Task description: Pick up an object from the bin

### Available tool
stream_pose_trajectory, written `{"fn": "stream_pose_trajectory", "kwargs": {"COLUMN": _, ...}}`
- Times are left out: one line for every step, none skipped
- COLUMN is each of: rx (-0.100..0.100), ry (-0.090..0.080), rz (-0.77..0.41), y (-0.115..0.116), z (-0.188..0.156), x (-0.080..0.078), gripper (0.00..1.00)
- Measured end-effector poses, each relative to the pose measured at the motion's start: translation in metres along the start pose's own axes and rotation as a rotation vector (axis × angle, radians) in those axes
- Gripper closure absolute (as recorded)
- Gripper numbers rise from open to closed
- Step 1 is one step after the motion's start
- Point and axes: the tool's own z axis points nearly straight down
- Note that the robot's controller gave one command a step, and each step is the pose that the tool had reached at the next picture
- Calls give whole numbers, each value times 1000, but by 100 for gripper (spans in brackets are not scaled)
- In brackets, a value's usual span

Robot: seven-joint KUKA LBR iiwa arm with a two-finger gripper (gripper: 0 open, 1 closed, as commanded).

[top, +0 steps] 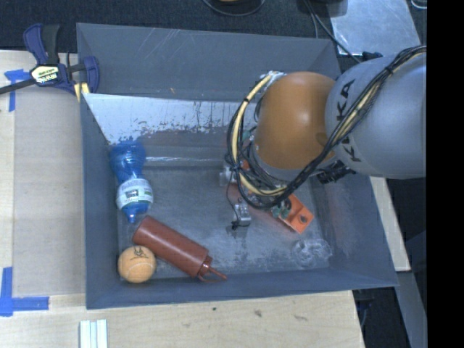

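The orange block (297, 218) lies just at three o'clock of the gripper (238, 222), which hangs over bare bin (98, 216) floor. How wide it stands I cannot tell. Best centre over the block before descending. The brown bottle (174, 246) at eight o'clock is well apart.

Bare bin floor (199, 198) lies open to the view's left of the claw (238, 224) and below it. An orange block (296, 217) crowds its right; a red-brown bottle (172, 246) lies lower left.
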Motion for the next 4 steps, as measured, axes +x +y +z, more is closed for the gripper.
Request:
{"fn": "stream_pose_trajectory", "kwargs": {"rx": -1, "ry": -8, "rz": 3, "y": 0, "z": -5, "x": -2, "gripper": 0}}
{"fn": "stream_pose_trajectory", "kwargs": {"rx": 0, "ry": -4, "rz": -124, "y": -49, "z": -78, "x": -18, "gripper": 0}}
{"fn": "stream_pose_trajectory", "kwargs": {"rx": -2, "ry": -10, "rz": 131, "y": -54, "z": -52, "x": -24, "gripper": 0}}
{"fn": "stream_pose_trajectory", "kwargs": {"rx": -1, "ry": -10, "rz": 183, "y": -76, "z": 17, "x": -49, "gripper": 0}}
